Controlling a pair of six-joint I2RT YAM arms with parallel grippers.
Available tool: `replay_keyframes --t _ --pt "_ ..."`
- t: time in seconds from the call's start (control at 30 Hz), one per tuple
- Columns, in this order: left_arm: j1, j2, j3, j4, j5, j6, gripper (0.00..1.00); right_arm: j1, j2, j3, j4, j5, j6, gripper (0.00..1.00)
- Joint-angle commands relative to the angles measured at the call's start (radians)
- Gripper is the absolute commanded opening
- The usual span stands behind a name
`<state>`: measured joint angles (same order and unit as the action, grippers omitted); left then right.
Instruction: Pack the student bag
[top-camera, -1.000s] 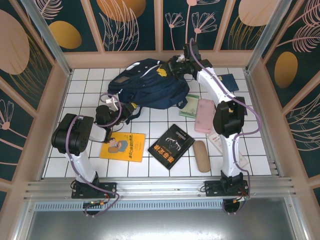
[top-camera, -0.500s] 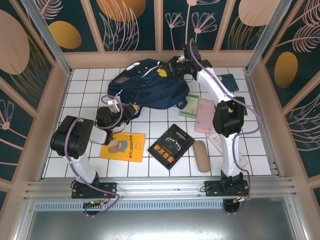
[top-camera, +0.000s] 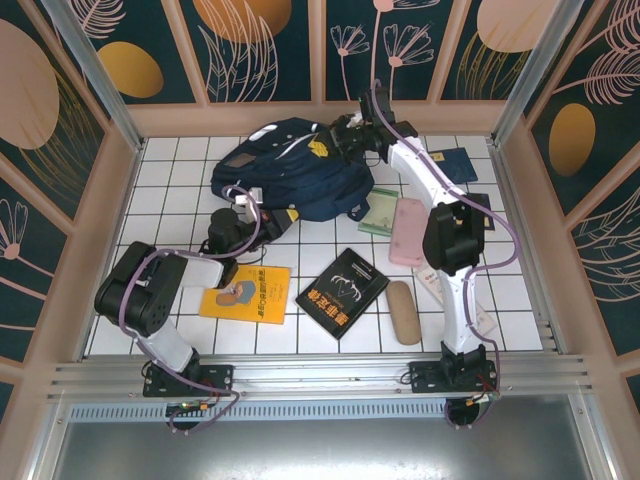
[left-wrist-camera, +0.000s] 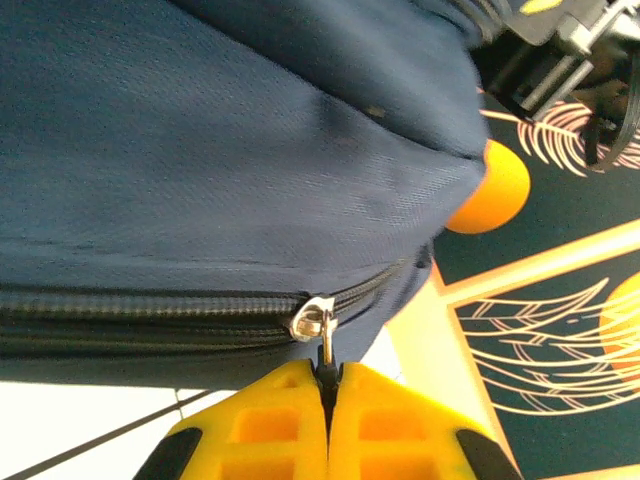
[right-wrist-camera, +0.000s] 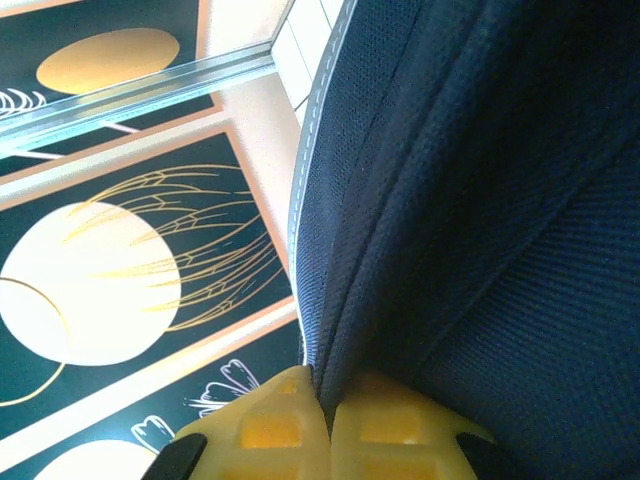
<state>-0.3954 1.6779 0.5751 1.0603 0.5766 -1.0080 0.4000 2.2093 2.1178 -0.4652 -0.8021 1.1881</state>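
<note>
The student bag (top-camera: 290, 178) lies on its side at the far middle of the white tiled table (top-camera: 170, 190), with an arm at each end. From above, the left hand (top-camera: 262, 214) sits at the bag's near left edge and the right hand (top-camera: 338, 140) at its far right top corner, but both are too small there to show what their fingers are doing. The wrist cameras fill that in. The left wrist view shows the yellow fingers pressed together on the metal zipper pull (left-wrist-camera: 323, 335), which hangs from the slider of a partly open zipper (left-wrist-camera: 150, 305) running across the navy fabric. The right wrist view shows that hand also closed, pinching what looks like a fold or seam of the bag's fabric beside a pale piped edge (right-wrist-camera: 305, 170); which part of the bag this is cannot be told from so close. The overhead view alone shows the other things lying on the table nearer the arms: a yellow book (top-camera: 245, 293), a black book (top-camera: 342, 291), a pink case (top-camera: 408, 230), a brown case (top-camera: 402, 312) and a green booklet (top-camera: 378, 210).
</note>
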Motion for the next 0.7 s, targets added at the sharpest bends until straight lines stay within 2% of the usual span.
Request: replay_keyframes --t 0.0,0.3,0.57,0.6,0.63,0.67 --pt "-0.041 -0.032 0.058 -0.056 0.005 0.028 0.03 0.029 0.006 -0.005 0.111 -0.002 -0.018 0.00" --pt "-0.155 -0.030 0.156 -0.188 -0.035 0.021 0.05 0.100 0.012 -0.057 0.118 0.044 -0.032 0.00" --pt "-0.194 -0.005 0.209 -0.316 -0.100 -0.053 0.05 0.175 0.032 -0.094 0.139 0.087 -0.043 0.00" --pt "-0.197 0.001 0.213 -0.332 -0.100 -0.063 0.05 0.178 0.031 -0.098 0.137 0.091 -0.045 0.01" --pt "-0.198 0.004 0.215 -0.346 -0.100 -0.067 0.05 0.181 0.029 -0.101 0.129 0.099 -0.048 0.08" --pt "-0.199 0.004 0.211 -0.364 -0.103 -0.067 0.04 0.183 0.021 -0.107 0.120 0.112 -0.056 0.20"
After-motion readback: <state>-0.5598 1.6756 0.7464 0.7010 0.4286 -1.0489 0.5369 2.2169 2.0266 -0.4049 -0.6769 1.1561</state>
